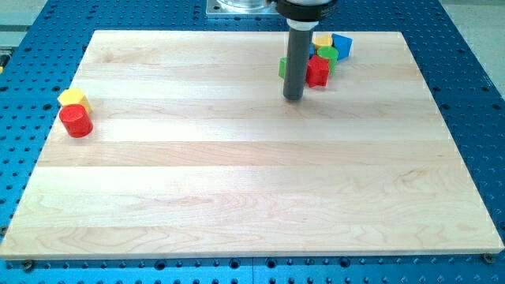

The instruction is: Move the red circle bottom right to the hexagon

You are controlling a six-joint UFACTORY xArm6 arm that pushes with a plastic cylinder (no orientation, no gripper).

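The red circle stands near the board's left edge, just below and touching a yellow hexagon. My tip is far to the view's right of them, in the upper middle of the board. It stands just below and left of a cluster of blocks: a green block partly hidden behind the rod, a red block, a second green block, a yellow block and a blue block.
The wooden board lies on a blue perforated table. The arm's mount shows at the view's top centre.
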